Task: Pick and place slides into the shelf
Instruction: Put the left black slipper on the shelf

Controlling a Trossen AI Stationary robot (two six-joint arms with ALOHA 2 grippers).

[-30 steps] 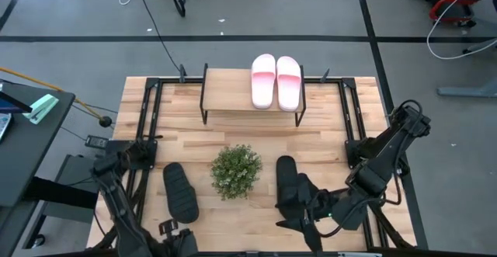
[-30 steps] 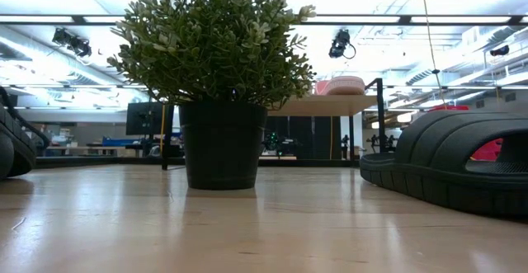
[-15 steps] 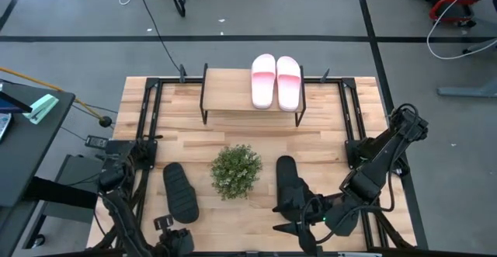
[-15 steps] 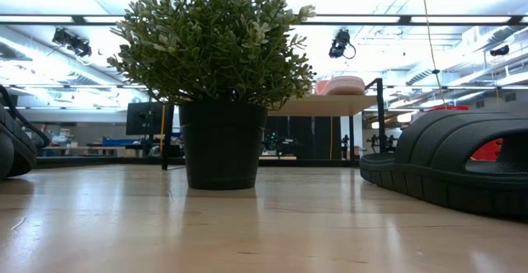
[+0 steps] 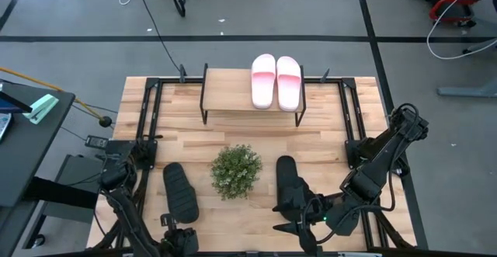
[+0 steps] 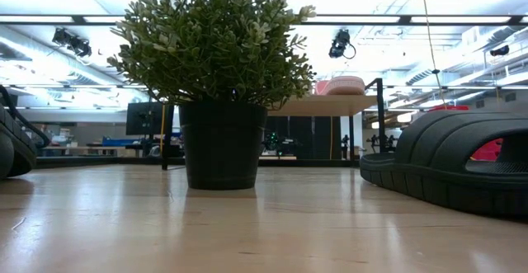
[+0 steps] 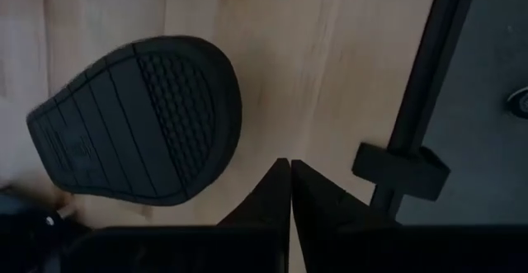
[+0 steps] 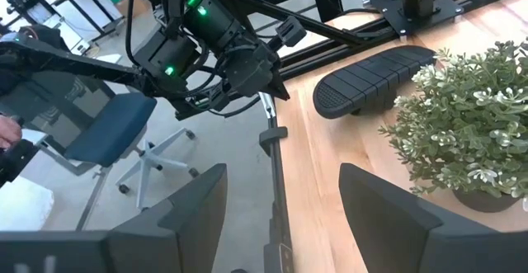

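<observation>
A: Where are the slides?

B: 2 pink-and-white slides (image 5: 276, 82) lie side by side on the right part of the shelf (image 5: 229, 92), at the far side of the table (image 5: 342, 144). The left part of the shelf board is bare. 2 black slides are on the tabletop. The left black slide (image 5: 179, 192) lies to the left of the potted plant (image 5: 235, 170), with its ribbed sole up. The right black slide (image 5: 290, 185) lies to the right of the plant, strap up.

A: What does the right gripper do?

B: The right gripper (image 5: 295, 217) is at the near end of the right black slide, close to the near edge of the table. In the right wrist view its 2 fingers (image 8: 194, 209) stand wide apart and nothing is between them. From above I cannot tell if it touches the slide.

A: And the left gripper?

B: The left gripper (image 7: 289, 192) is at the near-left corner of the table, just near of the left black slide. In the left wrist view its fingertips are pressed together with nothing between them, and the slide's sole is beside them, not touching.

A: What shows in the low view?

B: The plant in its dark pot stands in the middle, and the right black slide rests flat on the wood at the right.
</observation>
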